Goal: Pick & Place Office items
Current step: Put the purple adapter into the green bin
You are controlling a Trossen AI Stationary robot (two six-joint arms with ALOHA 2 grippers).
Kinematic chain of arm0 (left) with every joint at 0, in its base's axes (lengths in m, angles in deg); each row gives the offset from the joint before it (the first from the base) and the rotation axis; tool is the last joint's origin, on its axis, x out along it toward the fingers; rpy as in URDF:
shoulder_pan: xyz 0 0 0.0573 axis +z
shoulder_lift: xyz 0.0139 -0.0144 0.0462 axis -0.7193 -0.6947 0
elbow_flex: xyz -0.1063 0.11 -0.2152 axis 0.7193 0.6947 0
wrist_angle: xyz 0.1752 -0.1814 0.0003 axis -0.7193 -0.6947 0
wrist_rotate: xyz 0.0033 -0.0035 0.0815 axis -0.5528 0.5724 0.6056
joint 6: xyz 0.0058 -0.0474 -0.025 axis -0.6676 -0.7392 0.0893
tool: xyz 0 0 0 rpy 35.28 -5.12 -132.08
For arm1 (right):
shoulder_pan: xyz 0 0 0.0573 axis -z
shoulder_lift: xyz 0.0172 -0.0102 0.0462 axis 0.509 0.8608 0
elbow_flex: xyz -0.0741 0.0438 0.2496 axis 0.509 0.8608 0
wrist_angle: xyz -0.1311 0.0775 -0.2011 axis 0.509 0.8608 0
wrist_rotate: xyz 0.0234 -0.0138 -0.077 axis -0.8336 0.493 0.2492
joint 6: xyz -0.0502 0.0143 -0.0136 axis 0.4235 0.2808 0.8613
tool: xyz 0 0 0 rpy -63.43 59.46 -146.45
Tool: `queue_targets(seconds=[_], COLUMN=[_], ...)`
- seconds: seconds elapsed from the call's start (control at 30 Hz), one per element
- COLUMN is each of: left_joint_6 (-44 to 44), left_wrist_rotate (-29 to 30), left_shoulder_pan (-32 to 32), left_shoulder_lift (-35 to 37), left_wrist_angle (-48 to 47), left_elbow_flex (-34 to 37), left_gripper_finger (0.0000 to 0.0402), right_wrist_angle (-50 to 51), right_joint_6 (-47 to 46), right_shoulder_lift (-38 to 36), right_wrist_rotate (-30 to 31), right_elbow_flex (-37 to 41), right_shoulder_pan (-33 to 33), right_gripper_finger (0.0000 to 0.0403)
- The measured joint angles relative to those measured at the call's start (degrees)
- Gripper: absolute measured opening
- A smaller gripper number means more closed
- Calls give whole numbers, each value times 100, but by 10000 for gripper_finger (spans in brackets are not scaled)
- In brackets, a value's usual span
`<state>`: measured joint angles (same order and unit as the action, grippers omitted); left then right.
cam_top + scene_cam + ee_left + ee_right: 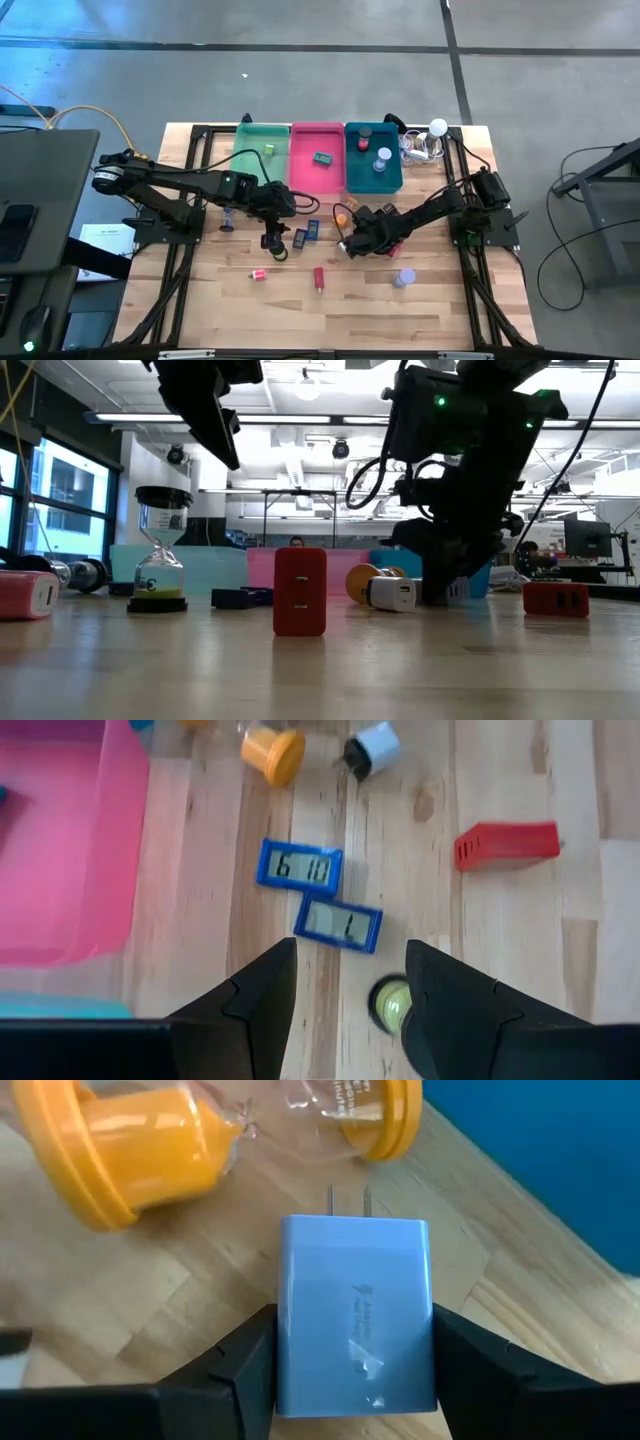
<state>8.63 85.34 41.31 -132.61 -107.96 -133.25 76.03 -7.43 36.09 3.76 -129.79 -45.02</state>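
Observation:
Small office items lie scattered on the wooden table. My right gripper (pixel 355 1330) is low at table centre (pixel 352 242), shut on a white charger block (pixel 355 1315) whose prongs point at an orange hourglass (pixel 130 1150) lying on its side. My left gripper (pixel 350 965) is open and raised above the table (pixel 273 243). Under it sits a small yellow-green object (pixel 388 1005), with two blue clocks (pixel 300 868) (pixel 338 923) flat on the wood just beyond. A red block (pixel 300 590) stands upright, and another red block (pixel 507 845) lies on the wood. My right gripper pinches the white charger block by its two long sides (pixel 290 1370), one finger (pixel 240 1370) on each side. The fingers lie along the block and slant down from above. In the low view the block (pixel 392 594) lies on the table.
Green (pixel 260 155), pink (pixel 317 158) and teal (pixel 373 180) trays line the far edge, beside a white ball with cables (pixel 438 127). A green-sand hourglass (pixel 158 550) stands left. A pink block (pixel 28 595) and a lavender cylinder (pixel 403 277) lie near the front.

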Motion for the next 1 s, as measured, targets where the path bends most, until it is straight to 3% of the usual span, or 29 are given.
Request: queue_targets(seconds=[0.2,0.43,0.73,1.0], left_joint_6=[263,1539,3326,4372], left_wrist_rotate=[6,499,514,1848], left_shoulder_pan=[3,11,-221,-742], left_shoulder_lift=[-2,-66,-478,-611], left_wrist_angle=[299,825,2327,3432], left_elbow_flex=[0,6,57,61], left_gripper_finger=[181,181,181,181], right_wrist_angle=[35,60,-777,-1532], right_joint_6=[197,524,1559,2300], right_shoulder_lift=[-396,-1227,-2181,-2396], right_wrist_rotate=[66,485,768,428], right_elbow_flex=[4,3,-7,-7], right_shoulder_pan=[-265,-661,-1048,-1021], right_gripper_finger=[201,201,201,201])
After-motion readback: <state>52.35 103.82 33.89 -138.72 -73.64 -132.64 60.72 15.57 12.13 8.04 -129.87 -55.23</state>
